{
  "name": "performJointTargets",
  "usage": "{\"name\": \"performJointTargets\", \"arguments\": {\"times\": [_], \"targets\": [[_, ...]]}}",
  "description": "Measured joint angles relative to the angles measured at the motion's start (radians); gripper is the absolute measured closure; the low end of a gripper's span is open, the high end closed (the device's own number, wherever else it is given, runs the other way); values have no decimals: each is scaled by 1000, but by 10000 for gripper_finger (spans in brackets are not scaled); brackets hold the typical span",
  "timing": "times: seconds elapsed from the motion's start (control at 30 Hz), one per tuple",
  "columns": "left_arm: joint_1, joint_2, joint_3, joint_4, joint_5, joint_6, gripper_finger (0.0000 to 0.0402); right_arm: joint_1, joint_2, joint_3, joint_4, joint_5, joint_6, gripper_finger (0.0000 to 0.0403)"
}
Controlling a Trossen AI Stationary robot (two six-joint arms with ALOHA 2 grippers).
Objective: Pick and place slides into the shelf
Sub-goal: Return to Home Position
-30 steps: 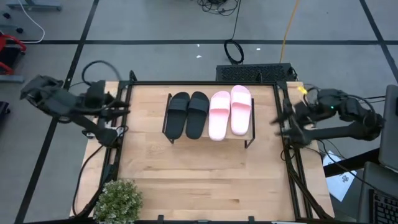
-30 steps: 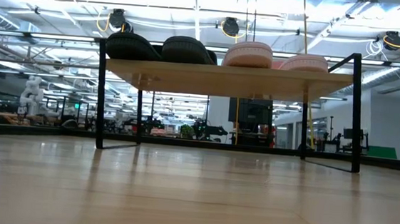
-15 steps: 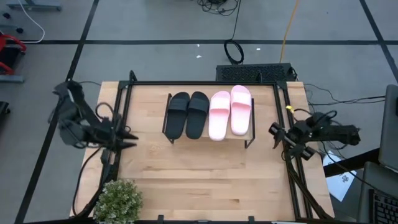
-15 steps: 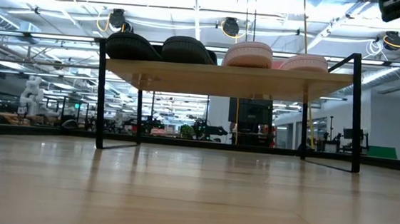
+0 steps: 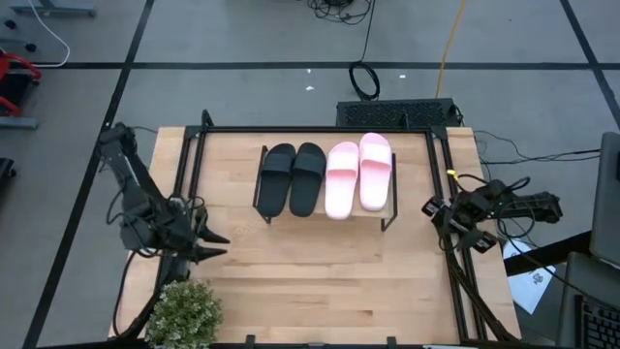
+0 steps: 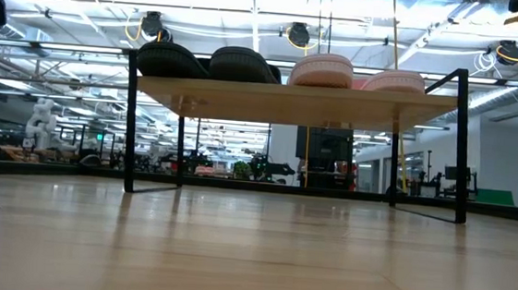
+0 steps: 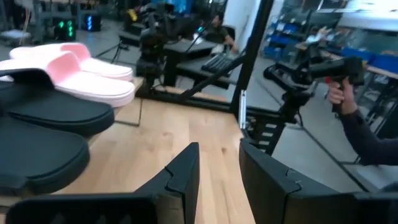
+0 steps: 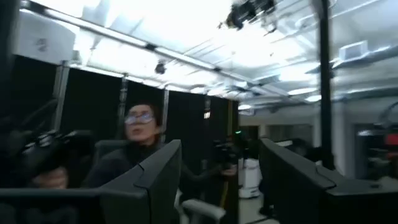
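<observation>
High view: left gripper [image 5: 216, 246] hangs over the near-left part of the table [image 5: 310, 276], tips pointing right, just beyond the potted plant [image 5: 184, 310]. The left wrist view shows its fingers [image 7: 185, 169] parted with a clear gap and nothing between them. The right gripper [image 5: 433, 207] sits at the right table edge, pointing left; the right wrist view shows it part open and empty too. Both are well apart from the shelf [image 6: 290, 102].

All four slides are on the shelf top, side by side: black pair [image 5: 291, 179] on the left, pink pair [image 5: 358, 174] on the right. The task looks done, and the arms only need to fold home.

Risks:
- The left gripper is close to the plant, so a low swing on retraction could clip the leaves.
- The right-hand pink slide [image 5: 376, 171] sits farther back than its mate and may reach the far edge of the plank. A bump to the shelf frame could shift it.
- Cables trail by both arm bases and could snag.

Views:
- High view gives the row order and the far offset of that pink slide.
- Low view shows all four slides flat on the plank with nothing under the shelf, but it cannot show the offset.
- Left wrist view shows a person's hand [image 7: 339, 93] on a handle beyond the table.
- Right wrist view shows a seated person [image 8: 140, 146] and none of the table.
</observation>
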Motion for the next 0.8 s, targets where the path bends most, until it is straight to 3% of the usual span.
{"name": "performJointTargets", "arguments": {"times": [0.17,0.3,0.57,0.8], "targets": [[37,0,-140,228,51,115,289,-1,-1,9,-13,-5,5,197],[95,-2,-195,298,129,132,289,-2,-1,10,-66,25,-3,197],[261,-3,-201,295,365,191,289,-2,-1,10,-79,38,-22,197],[363,-81,-202,180,461,201,289,-2,-1,10,-116,34,12,197]]}}
